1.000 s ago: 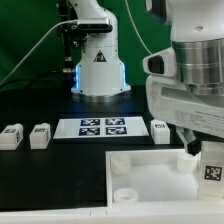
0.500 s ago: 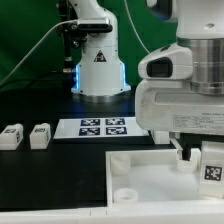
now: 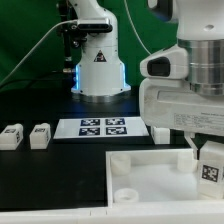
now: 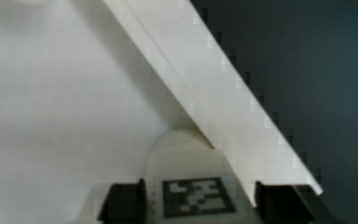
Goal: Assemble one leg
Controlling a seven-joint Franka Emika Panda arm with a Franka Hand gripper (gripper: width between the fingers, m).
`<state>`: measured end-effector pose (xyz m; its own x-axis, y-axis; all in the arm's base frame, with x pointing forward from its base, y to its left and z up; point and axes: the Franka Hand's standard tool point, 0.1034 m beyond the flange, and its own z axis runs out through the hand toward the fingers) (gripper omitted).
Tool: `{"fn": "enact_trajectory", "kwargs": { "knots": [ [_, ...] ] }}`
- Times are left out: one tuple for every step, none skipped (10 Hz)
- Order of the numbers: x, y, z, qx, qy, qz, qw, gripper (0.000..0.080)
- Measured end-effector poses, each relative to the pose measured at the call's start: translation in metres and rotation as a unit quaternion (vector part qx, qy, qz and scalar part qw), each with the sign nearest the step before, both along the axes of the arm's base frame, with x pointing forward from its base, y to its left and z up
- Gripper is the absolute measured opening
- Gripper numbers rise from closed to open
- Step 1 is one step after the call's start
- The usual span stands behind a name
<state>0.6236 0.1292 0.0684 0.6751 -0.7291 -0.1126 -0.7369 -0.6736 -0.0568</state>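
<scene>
White plastic leg (image 3: 210, 172), a small block with a black-and-white square tag, sits pinched between the two fingers (image 4: 123, 203) of the robot's pincer (image 4: 201, 205) at the lower right of the exterior frame. It is above the right part of a large white panel (image 3: 150, 172) filling the lower centre; whether they touch is unclear. A round socket (image 3: 125, 195) shows near the panel's lower left corner. In the wrist view the tag faces the camera, with the panel's long edge running diagonally beyond it. A spare leg (image 3: 10, 137) and a second spare leg (image 3: 40, 135) stand at the left on the black table (image 3: 50, 175). A marker board (image 3: 95, 127) lies mid-frame, with a third spare leg (image 3: 160, 127) just beside its right end. The robot base (image 3: 98, 70) rises at upper centre.
</scene>
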Motion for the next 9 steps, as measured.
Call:
{"fn": "enact_trajectory", "kwargs": {
  "knots": [
    [0.001,-0.0001,0.0004,0.005,0.004,-0.044,0.999,0.0293],
    [0.0025,-0.0003,0.0009,0.014,0.008,-0.091,0.996,0.0293],
    [0.005,-0.0006,0.001,0.023,0.012,-0.169,0.985,0.0293],
    [0.006,-0.0016,0.0,0.034,0.013,-0.224,0.974,0.0293],
    [0.0052,-0.0017,0.0001,0.042,0.01,-0.246,0.968,0.0293],
    [0.005,-0.0013,0.0,0.042,0.01,-0.244,0.969,0.0294],
    [0.005,-0.0014,-0.0001,0.042,0.009,-0.238,0.97,0.0294],
    [0.0045,-0.0013,-0.0004,0.042,0.007,-0.223,0.974,0.0294],
    [0.0043,-0.0011,-0.0008,0.041,0.007,-0.218,0.975,0.0382]
  ]
}}
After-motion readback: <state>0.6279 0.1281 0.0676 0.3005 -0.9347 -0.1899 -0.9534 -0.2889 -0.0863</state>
